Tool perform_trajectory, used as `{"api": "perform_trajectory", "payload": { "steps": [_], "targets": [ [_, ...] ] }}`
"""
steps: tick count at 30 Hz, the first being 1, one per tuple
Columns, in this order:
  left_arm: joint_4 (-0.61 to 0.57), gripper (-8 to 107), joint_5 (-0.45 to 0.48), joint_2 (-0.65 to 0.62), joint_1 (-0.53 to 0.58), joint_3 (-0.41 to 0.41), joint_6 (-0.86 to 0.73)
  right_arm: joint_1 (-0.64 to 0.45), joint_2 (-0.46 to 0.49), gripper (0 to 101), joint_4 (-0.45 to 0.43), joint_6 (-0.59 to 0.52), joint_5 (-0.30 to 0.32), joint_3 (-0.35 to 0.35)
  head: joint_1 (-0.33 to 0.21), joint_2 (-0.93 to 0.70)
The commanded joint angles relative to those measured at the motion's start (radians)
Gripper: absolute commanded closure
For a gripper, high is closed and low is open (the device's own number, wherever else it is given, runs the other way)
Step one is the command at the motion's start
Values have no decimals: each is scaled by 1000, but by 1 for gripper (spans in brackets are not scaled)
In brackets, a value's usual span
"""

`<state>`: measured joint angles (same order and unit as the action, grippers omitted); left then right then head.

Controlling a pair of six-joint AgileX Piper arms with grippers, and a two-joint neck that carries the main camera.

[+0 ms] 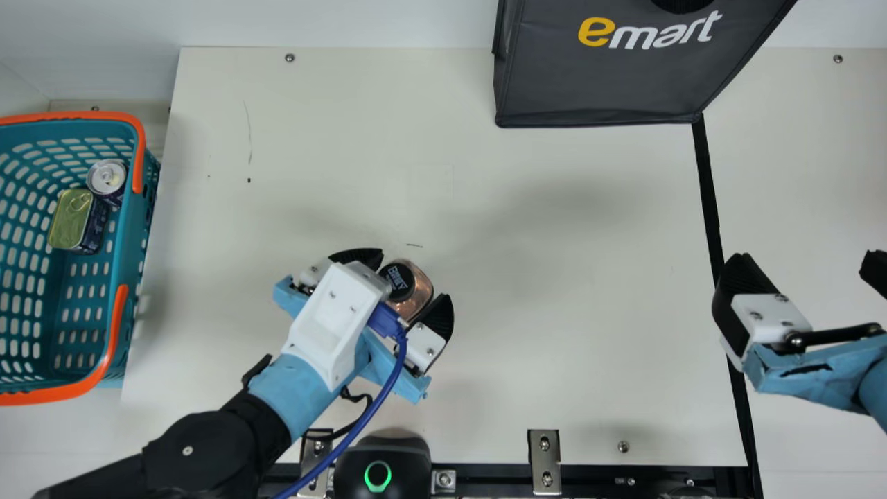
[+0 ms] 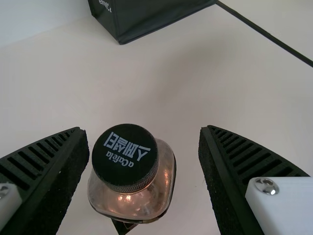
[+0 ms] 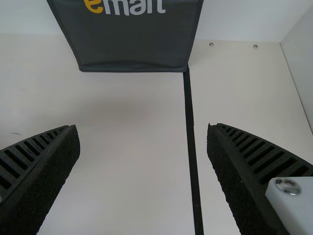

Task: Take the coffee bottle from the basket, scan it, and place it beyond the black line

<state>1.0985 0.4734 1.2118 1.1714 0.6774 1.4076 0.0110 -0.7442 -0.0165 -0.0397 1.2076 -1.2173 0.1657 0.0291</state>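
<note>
The coffee bottle [image 1: 416, 288], with a black cap and coppery shoulders, stands on the table between the spread fingers of my left gripper [image 1: 413, 283]. In the left wrist view the bottle [image 2: 134, 193] is between the fingers of the left gripper [image 2: 142, 132], nearer one of them, with a wide gap to the other. My right gripper [image 1: 807, 267] is open and holds nothing, above the black line [image 1: 708, 187] and the table right of it. The right wrist view has the right gripper [image 3: 143, 128] open, with the black line [image 3: 191, 147] between its fingers. The basket [image 1: 132, 277] is at the far left.
A can [image 1: 107, 177] and a green-topped tin [image 1: 70, 220] lie in the basket. A dark shopping bag [image 1: 610, 76] stands at the back, at the black line's far end. A black scanner [image 1: 382, 461] with a green ring light sits at the front edge, beside metal brackets.
</note>
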Motion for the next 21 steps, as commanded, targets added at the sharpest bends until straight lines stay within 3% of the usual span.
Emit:
{"api": "perform_trajectory", "payload": {
  "steps": [1,6,18,21],
  "targets": [
    [3,9,0,3,-1,-2,6,0,0,11,0,0,0,0,-27,-2],
    [17,9,-1,13,-6,-10,21,0,0,11,0,0,0,0,-27,-2],
    [44,89,-11,22,-22,-25,43,0,0,11,0,0,0,0,-27,-2],
    [45,89,-20,19,-30,-26,34,0,0,11,0,0,0,0,-27,-2]
  ]
}}
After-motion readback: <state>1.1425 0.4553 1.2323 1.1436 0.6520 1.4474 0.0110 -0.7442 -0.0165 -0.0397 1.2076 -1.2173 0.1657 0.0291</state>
